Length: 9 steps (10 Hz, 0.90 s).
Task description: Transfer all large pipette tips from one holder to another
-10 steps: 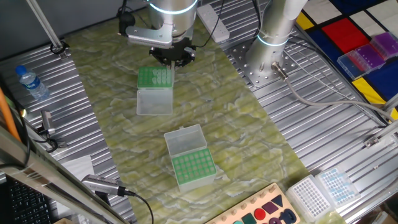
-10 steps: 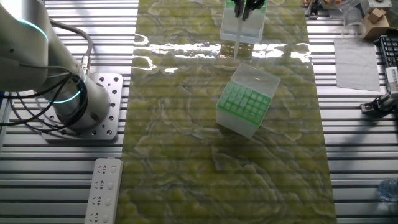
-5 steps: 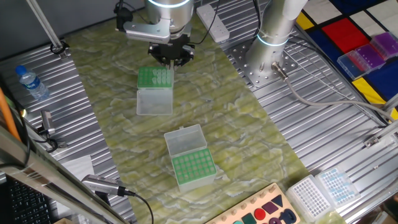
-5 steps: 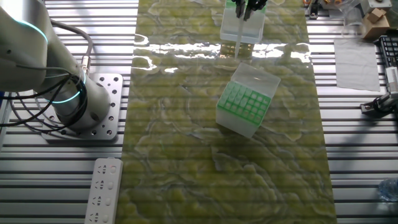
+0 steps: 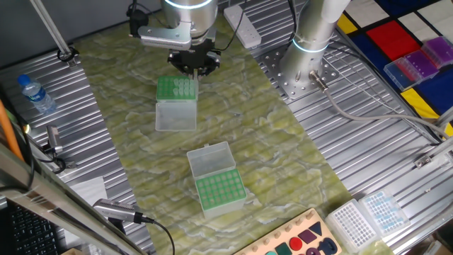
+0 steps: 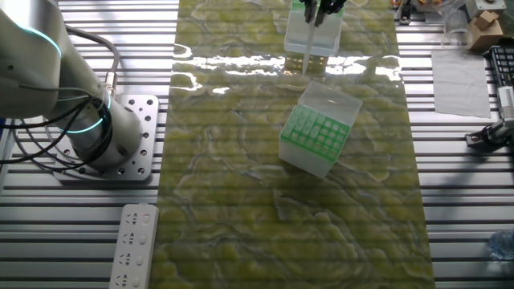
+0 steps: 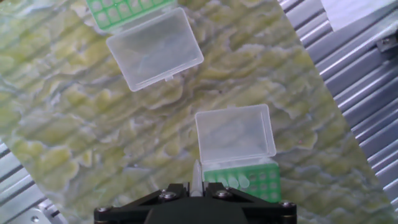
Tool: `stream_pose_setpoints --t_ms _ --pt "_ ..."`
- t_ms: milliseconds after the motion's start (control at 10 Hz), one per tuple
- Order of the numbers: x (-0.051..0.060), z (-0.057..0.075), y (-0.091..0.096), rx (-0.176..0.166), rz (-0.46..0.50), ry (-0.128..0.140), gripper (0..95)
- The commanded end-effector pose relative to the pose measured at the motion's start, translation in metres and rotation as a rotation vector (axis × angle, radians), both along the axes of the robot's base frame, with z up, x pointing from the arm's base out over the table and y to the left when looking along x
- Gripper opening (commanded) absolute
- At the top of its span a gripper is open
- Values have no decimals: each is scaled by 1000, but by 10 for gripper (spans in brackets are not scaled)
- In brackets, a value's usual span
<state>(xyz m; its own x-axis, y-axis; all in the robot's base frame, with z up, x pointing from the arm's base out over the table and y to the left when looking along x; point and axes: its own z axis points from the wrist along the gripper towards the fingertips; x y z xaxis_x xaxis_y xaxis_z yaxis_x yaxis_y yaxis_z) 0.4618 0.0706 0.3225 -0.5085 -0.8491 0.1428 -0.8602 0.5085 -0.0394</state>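
Note:
My gripper hangs over the far holder, a green rack with its clear lid folded open toward the front. In the hand view a pale large pipette tip stands upright between the jaws, and the gripper is shut on it. Just right of it, more whitish tips sit in the green rack below its open lid. The second holder stands nearer the front, with lid open; it shows in the hand view as a green rack and lid.
A green-yellow mat covers the slatted metal table. The arm's base stands at the back right. A water bottle lies at the left. Tip boxes and a coloured board sit at the front right.
The gripper has stayed still above the far holder with the tip in it. Both holders have stayed in place.

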Motion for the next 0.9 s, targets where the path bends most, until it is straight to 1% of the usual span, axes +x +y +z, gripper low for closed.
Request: stream_pose_setpoints --t_ms 100,200,300,400,500,600,700,900 --pt "19 9 -46 10 21 4 0" --pt "25 9 -69 14 36 4 0" --pt "27 9 -80 15 40 2 0" --pt "30 7 -95 21 45 -2 0" --pt "31 5 -103 30 48 -6 0" --pt "32 3 -105 35 48 -9 0" --pt "32 -2 -107 43 48 -18 0" --pt "32 -7 -109 54 43 -26 0"
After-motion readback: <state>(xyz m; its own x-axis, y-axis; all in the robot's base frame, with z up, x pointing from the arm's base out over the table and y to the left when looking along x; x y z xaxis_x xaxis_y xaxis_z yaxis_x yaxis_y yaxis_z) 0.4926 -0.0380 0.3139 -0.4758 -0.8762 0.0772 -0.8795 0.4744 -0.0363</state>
